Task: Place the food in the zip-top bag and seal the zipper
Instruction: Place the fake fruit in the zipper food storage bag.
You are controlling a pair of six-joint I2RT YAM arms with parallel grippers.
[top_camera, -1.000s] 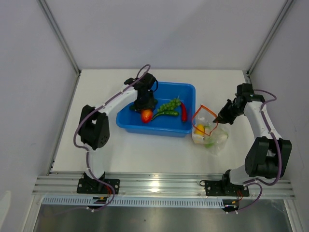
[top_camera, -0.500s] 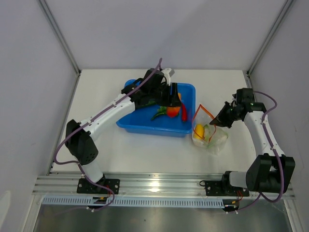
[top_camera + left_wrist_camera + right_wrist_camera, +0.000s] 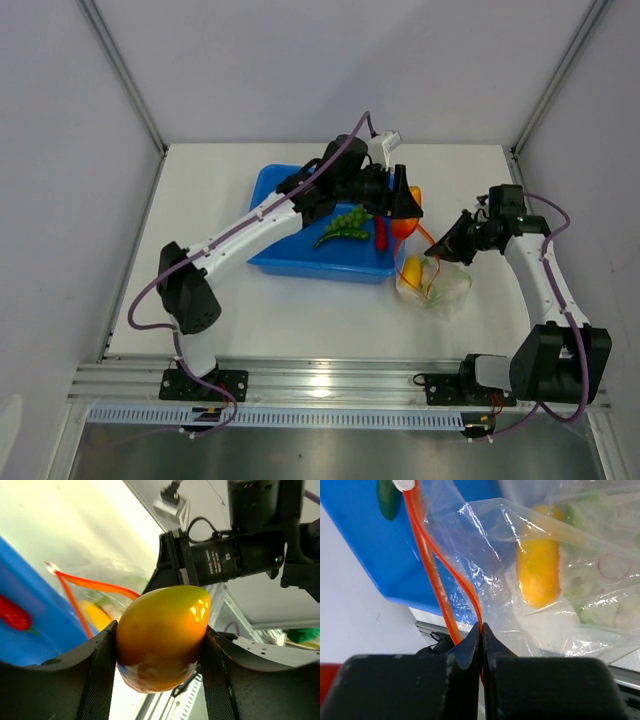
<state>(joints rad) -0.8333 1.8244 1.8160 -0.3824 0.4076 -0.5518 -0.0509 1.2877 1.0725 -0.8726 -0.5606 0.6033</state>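
Observation:
My left gripper (image 3: 404, 203) is shut on an orange-yellow fruit (image 3: 162, 635), held in the air just above the open mouth of the zip-top bag (image 3: 432, 278). The fruit (image 3: 402, 223) fills the space between both fingers (image 3: 102, 680). The clear bag lies right of the blue tub and holds a yellow fruit (image 3: 538, 575) and pale green pieces. My right gripper (image 3: 481, 627) is shut on the bag's orange-red zipper (image 3: 427, 565), holding one lip of the mouth up. A grape bunch (image 3: 350, 218), a dark green cucumber (image 3: 338, 236) and a red chili (image 3: 381, 235) lie in the tub.
The blue tub (image 3: 300, 250) stands in the middle of the white table, directly left of the bag. White walls close in the left, back and right sides. An aluminium rail (image 3: 330, 385) runs along the near edge.
My left arm lifted the orange fruit out of the tub and carried it right, up to the bag's mouth. The right gripper kept its hold on the zipper and shifted slightly left.

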